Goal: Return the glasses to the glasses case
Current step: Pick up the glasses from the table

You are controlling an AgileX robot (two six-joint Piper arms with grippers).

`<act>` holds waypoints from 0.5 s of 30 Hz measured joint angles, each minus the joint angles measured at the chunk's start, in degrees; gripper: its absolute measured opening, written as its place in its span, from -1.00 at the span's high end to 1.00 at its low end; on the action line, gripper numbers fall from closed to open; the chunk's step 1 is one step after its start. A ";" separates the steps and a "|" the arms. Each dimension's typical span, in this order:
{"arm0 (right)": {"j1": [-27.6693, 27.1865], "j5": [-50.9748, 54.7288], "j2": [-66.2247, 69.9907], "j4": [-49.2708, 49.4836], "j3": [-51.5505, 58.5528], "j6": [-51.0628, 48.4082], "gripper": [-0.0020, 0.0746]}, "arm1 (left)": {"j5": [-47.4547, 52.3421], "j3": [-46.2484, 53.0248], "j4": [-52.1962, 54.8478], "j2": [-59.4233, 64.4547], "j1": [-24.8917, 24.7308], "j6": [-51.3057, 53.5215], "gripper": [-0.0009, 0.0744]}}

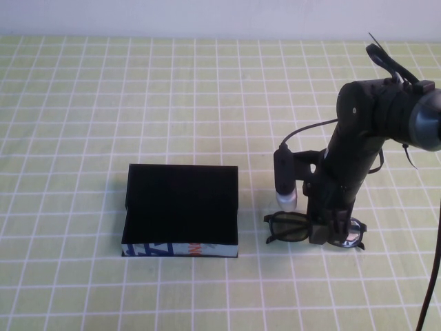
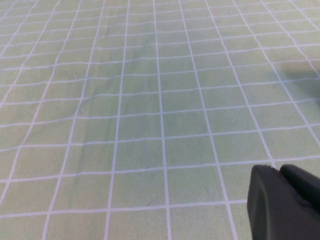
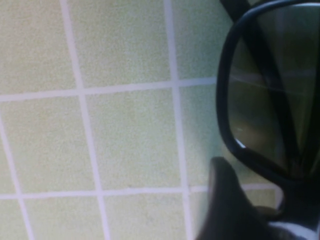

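The right gripper [image 1: 328,233] sat over the middle of the glasses [image 1: 289,227], so the bridge and part of one lens were hidden. In the right wrist view only one lens showed; the picture's edge cut off the rest. The left gripper [image 2: 285,202] showed only as a dark bit in a corner. Inside the glasses case [image 1: 180,207] all was black.
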 joint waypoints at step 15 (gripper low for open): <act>0.00 2.35 -0.19 -0.41 0.00 2.38 0.38 | 0.00 0.00 0.00 0.00 0.00 0.00 0.98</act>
